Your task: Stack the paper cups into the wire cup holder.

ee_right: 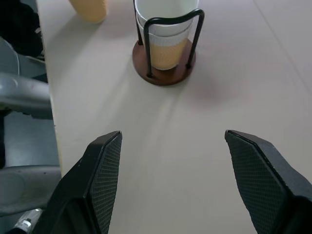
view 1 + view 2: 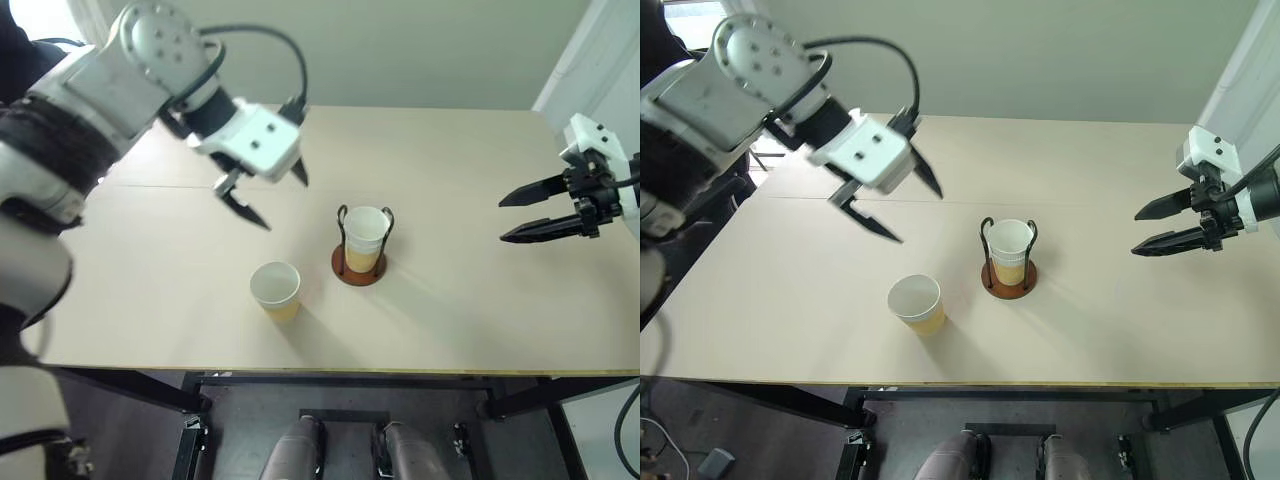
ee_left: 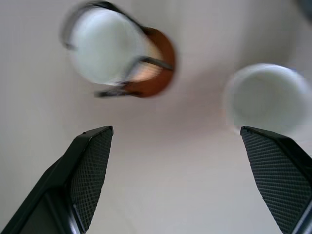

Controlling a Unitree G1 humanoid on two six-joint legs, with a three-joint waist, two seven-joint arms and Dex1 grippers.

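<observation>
Wire cup holder near the middle of the pale table, reddish-brown disc base flat on the surface, thin black loops upright. Inside the holder, stacked paper cups: white rims nested one in the other, tan wall showing below, stack upright between the loops. Exact count in the stack hard to tell; at least two rims visible from the right wrist view. Loose paper cup left of the holder and a little nearer the table's front edge, upright, mouth up, apart from the base. Left gripper up and to the left of the holder, above the table, jaws spread wide, nothing between them. Right gripper well to the right of the holder, fingers pointing toward it, jaws parted and empty.
</observation>
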